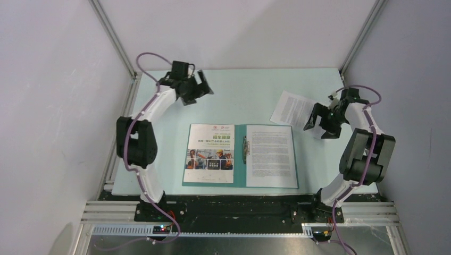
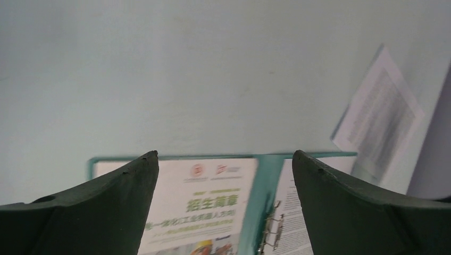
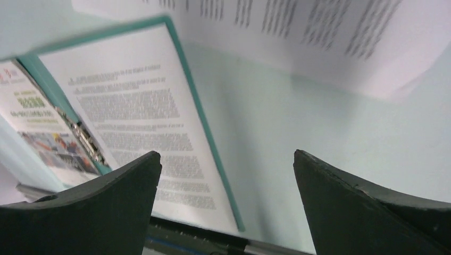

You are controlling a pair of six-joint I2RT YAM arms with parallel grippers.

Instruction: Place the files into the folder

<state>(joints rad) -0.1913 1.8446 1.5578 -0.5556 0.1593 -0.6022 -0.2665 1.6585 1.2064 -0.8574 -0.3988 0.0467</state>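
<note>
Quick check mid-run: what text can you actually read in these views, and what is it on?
"招生简章": green heading on the brochure page, which lies in the left half of the open folder.
The line under that heading: roughly "…一体化(工业机器人方向)".
The logos above the heading: too blurred to read.
The text sheet in the folder's right half: print too small.
The loose text sheet beside the folder: too small and blurred.

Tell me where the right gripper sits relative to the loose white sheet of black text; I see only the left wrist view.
Observer: In the top view the right gripper is beside the loose white text sheet, at its right edge, jaws open, holding nothing.
Operator: Describe the near half of the thin teal-green folder.
Observer: Both leaves are covered down to the near edge: the white brochure page with colourful photos on the left, a second white text sheet on the right.
</note>
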